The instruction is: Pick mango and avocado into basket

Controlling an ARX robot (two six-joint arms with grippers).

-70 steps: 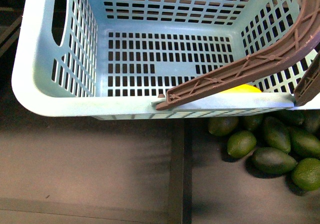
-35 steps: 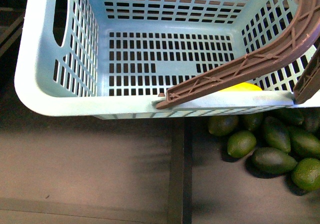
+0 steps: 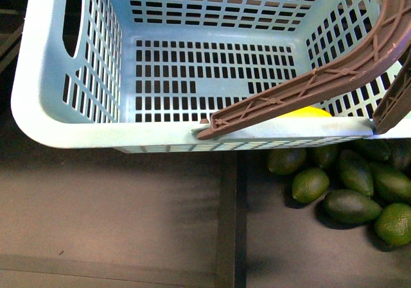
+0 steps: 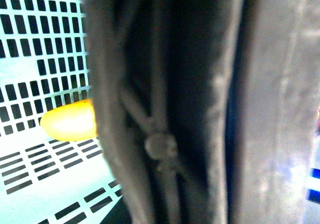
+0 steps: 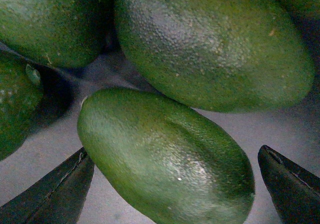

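Shifting a touch, isn't it, that basket (image 3: 38,108)?

Yes. Against the front view of a second ago, its near-left corner sits further out and the brown handle (image 3: 308,89) lies a little higher across the near rim. Nothing else has moved.

So where is the mango (image 3: 305,113)?

Inside, on the basket floor at the near-right corner and half hidden under the handle. That half of the task looks done.

And the avocado (image 5: 165,159)?

Not yet lifted. It lies on the table (image 3: 115,217) among the other avocados (image 3: 350,206), just outside the basket's near-right corner. The right arm's fingers (image 5: 50,196) stand open on either side of it and hold nothing.

Which one of the heap is it, seen from the front?

I cannot tell.

The left fingers?

They don't show. The left wrist view is filled by the blurred handle, so I cannot tell their state. Being that close, that arm may well be what nudges the basket.
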